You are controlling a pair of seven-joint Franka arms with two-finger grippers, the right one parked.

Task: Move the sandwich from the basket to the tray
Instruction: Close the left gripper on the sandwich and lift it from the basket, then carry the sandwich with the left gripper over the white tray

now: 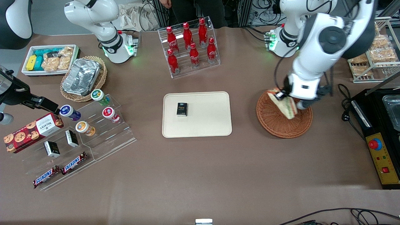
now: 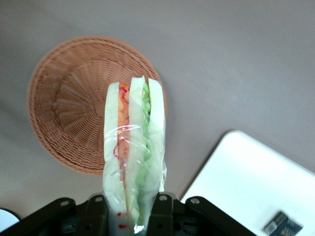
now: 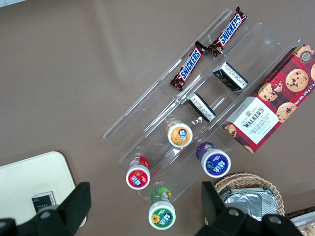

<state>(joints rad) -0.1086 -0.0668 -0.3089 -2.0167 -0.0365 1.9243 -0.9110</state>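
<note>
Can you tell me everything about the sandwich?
The sandwich is a wedge of three white bread slices with an orange-red filling in one gap and green in the other. Clear plastic wrap, crinkled and shiny, covers it. The gripper is shut on one end, a finger on each side, so it hangs in the air above the basket, tilted in the front view. Nothing else touches it. The tray lies beside the basket, toward the parked arm's end.

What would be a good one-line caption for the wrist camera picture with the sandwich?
The gripper, shut on a plastic-wrapped sandwich, holds it above the emptied basket, with the tray close by.
</note>
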